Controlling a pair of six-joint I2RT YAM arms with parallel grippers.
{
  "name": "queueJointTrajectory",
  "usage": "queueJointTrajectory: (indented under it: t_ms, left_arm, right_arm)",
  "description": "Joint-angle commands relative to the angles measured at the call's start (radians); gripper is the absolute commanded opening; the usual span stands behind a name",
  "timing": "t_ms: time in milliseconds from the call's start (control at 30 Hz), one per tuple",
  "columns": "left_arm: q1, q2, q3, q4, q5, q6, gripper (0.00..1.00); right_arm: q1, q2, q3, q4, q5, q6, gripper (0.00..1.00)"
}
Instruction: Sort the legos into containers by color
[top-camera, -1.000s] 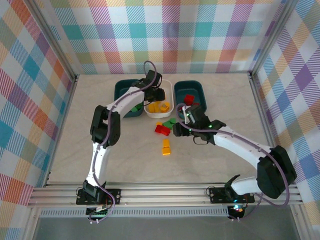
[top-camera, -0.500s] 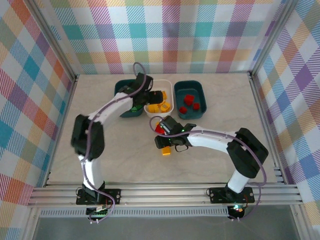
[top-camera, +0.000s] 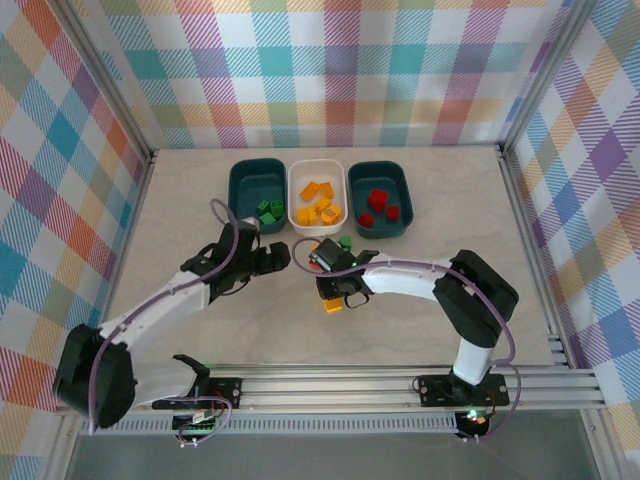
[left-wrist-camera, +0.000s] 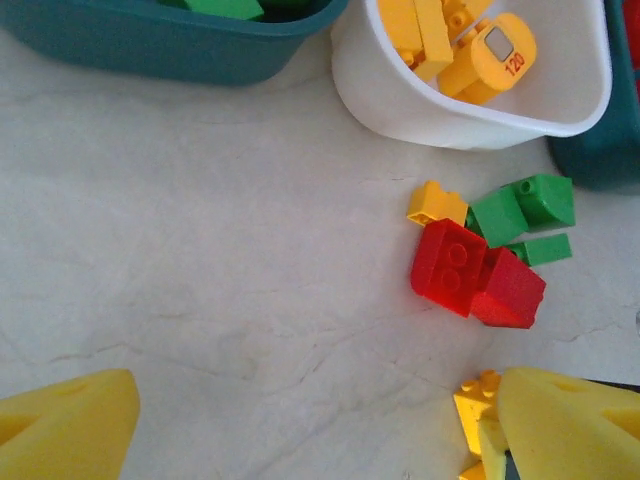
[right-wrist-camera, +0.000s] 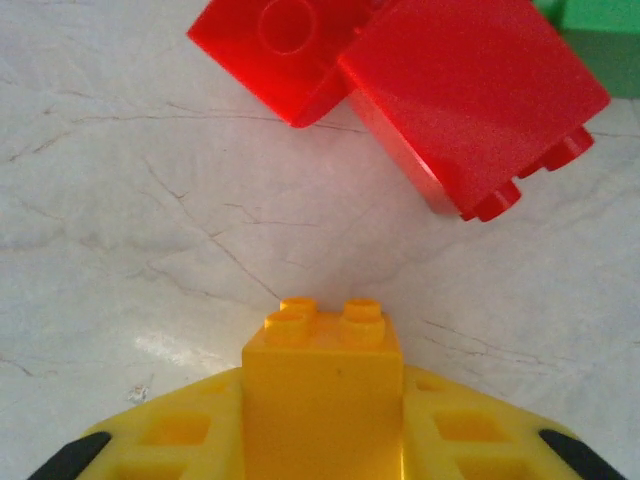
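Note:
Three containers stand in a row at the back: a teal bin (top-camera: 252, 178) with green legos (top-camera: 269, 211), a white bin (top-camera: 316, 172) with orange-yellow legos (top-camera: 318, 203), and a teal bin (top-camera: 380, 172) with red legos (top-camera: 377, 205). In front of them lies a loose pile: two red bricks (left-wrist-camera: 475, 272), green pieces (left-wrist-camera: 520, 205) and a small yellow one (left-wrist-camera: 437, 203). My right gripper (top-camera: 335, 293) is shut on a yellow brick (right-wrist-camera: 322, 380) just near of the pile, low over the table. My left gripper (left-wrist-camera: 315, 430) is open and empty, left of the pile.
The plaid walls and metal frame (top-camera: 330, 385) enclose the marble table (top-camera: 430, 260). The two grippers are close to each other near the pile. Open table lies to the far left and right.
My left arm has drawn back from the bins to the table left of the pile, jaws opening. My right gripper has closed on the yellow brick.

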Motion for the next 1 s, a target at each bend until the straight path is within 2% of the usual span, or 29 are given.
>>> queueJointTrajectory:
  t_ms: [0,167,267,400,533,800,867,900,933,967]
  left_arm:
    - [0.009,-0.094,-0.044,0.015,-0.012,-0.030,0.95]
    - [-0.001,-0.174,-0.122,0.017,0.042,-0.031,0.93]
    - [-0.035,-0.175,-0.171,0.049,0.063,-0.072,0.91]
    - [-0.148,-0.150,-0.185,0.055,0.017,-0.111,0.90]
    - [-0.228,-0.084,-0.179,0.093,0.027,-0.206,0.90]
    - [-0.372,0.082,-0.096,0.086,-0.032,-0.343,0.94]
    - [-0.395,0.116,-0.079,0.095,-0.041,-0.378,0.95]
    - [-0.404,0.138,-0.068,0.096,-0.047,-0.396,0.97]
    - [-0.413,0.158,-0.056,0.097,-0.052,-0.413,0.98]
    - [-0.421,0.174,-0.046,0.105,-0.052,-0.420,1.00]
  right_arm:
    - [0.005,-0.073,-0.009,0.018,0.051,-0.009,0.27]
    - [-0.029,-0.163,0.083,-0.005,0.115,-0.104,0.26]
    - [-0.067,-0.138,0.169,0.010,0.171,-0.188,0.27]
    - [-0.175,-0.014,0.283,0.053,0.111,-0.235,0.27]
    - [-0.250,0.155,0.450,0.041,0.051,-0.247,0.28]
    - [-0.304,0.429,0.790,-0.048,-0.037,-0.229,0.30]
    - [-0.305,0.467,0.845,-0.076,-0.045,-0.237,0.34]
    - [-0.305,0.479,0.865,-0.092,-0.049,-0.243,0.40]
    - [-0.305,0.479,0.876,-0.101,-0.049,-0.246,0.52]
    - [-0.305,0.473,0.875,-0.102,-0.048,-0.247,0.60]
